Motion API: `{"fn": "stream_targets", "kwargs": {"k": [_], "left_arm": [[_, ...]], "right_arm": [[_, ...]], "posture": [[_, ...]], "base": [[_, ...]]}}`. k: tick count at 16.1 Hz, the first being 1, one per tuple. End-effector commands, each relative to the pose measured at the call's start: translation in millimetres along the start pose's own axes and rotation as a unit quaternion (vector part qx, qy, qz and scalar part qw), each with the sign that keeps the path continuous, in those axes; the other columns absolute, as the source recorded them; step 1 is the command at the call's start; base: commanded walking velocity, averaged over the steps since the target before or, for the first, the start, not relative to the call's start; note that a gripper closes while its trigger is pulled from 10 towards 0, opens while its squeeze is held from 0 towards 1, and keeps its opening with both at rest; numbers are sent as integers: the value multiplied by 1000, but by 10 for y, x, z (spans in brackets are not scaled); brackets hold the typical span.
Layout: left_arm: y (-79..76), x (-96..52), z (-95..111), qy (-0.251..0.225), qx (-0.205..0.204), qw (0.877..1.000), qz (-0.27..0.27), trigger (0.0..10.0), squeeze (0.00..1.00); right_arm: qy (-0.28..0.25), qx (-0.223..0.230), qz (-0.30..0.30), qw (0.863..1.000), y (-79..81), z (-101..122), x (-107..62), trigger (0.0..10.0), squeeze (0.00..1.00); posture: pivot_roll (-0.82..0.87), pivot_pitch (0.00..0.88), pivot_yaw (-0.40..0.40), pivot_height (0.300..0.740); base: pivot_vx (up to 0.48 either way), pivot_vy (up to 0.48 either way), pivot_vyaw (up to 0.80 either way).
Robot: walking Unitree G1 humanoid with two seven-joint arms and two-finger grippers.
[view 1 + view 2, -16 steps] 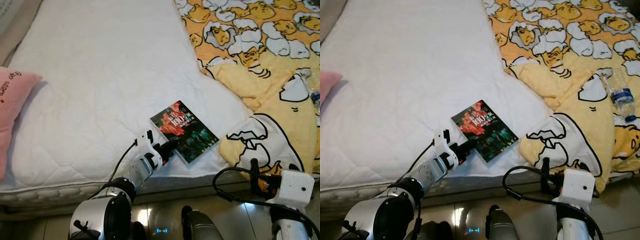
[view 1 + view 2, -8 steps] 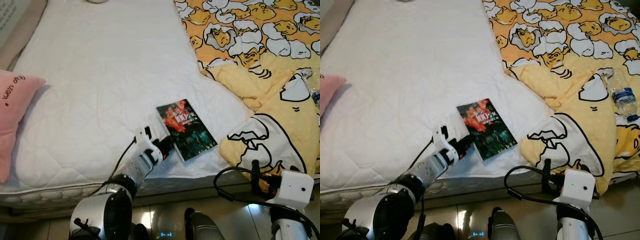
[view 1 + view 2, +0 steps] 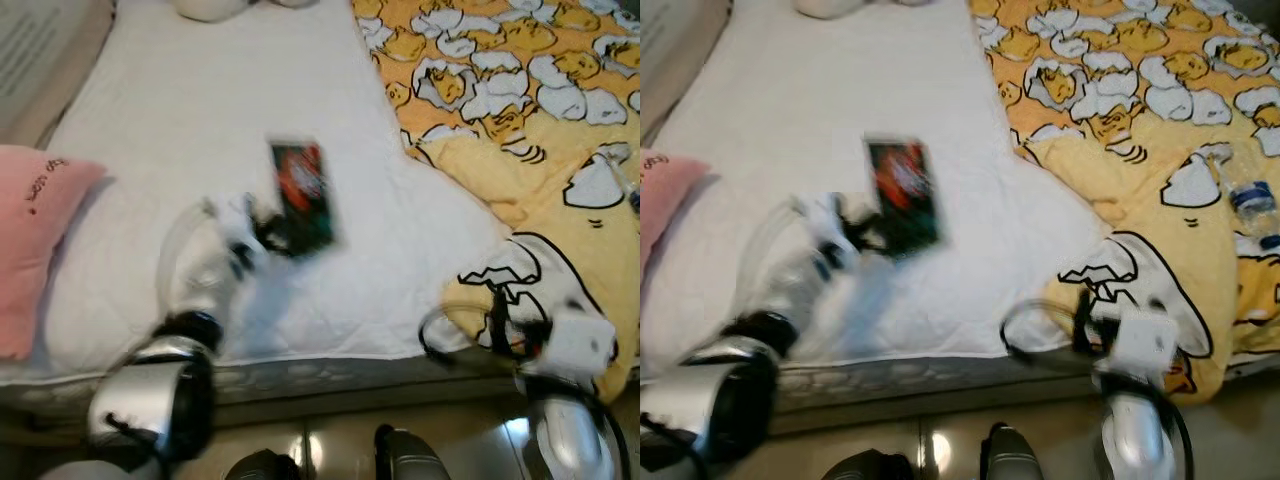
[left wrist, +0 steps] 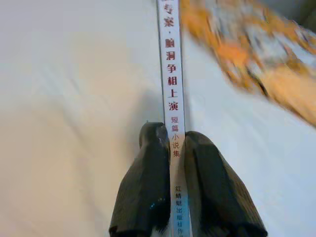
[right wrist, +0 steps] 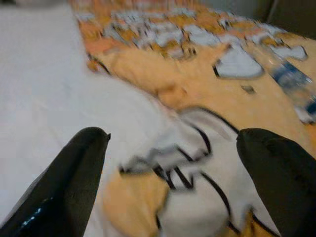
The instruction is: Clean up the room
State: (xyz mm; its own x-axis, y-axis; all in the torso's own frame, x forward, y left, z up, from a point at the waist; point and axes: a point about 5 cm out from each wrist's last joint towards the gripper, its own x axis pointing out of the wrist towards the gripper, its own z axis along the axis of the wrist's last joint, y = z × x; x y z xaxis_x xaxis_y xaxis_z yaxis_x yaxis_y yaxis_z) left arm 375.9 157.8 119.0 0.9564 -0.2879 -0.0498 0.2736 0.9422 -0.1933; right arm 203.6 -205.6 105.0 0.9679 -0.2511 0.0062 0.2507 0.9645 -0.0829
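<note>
Left claw (image 4: 177,143) clamps the thin dark red-covered paperback book (image 3: 303,195) by its spine, long axis pointing straight ahead above the white quilted mattress (image 3: 200,110). Right claw (image 5: 173,182) gapes empty near the yellow patterned blanket (image 3: 520,150).

Even, bright indoor light washes the white bed (image 3: 200,100) with soft shadows. Motion blur smears both head views, worst on the left arm (image 3: 190,300) and the book (image 3: 302,193); the wrist views blur towards their far edges.
</note>
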Motion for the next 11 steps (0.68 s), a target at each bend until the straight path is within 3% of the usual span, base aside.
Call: {"fn": "stream_targets", "kwargs": {"k": [1,3,6,9,10,11], "left_arm": [[83,-11,324,-74,55,996,22,0,0],[142,-176,301,-91,90,991,36,0,0],[46,-489,-19,-75,119,989,44,0,0],[-158,-501,-97,-73,130,988,41,0,0],[-222,-479,-62,-77,144,986,34,0,0],[-247,-454,-31,-82,150,985,34,0,0]], "right_arm": [[-2,12,16,1000,27,12,86,10000,0],[-12,30,47,998,108,70,290,10000,0],[-7,38,84,996,196,68,548,10000,0],[-12,41,111,993,301,78,672,10000,24],[-35,64,118,990,315,116,692,10000,82],[-81,41,109,990,289,168,702,10000,24]], "posture": [[-87,7,72,736],[-24,0,32,736],[73,0,-47,736],[92,0,-65,736],[105,0,-68,736],[109,0,-65,736]], "base": [[0,0,0],[0,0,0],[0,0,508],[0,0,715],[0,0,712],[0,0,800]]}}
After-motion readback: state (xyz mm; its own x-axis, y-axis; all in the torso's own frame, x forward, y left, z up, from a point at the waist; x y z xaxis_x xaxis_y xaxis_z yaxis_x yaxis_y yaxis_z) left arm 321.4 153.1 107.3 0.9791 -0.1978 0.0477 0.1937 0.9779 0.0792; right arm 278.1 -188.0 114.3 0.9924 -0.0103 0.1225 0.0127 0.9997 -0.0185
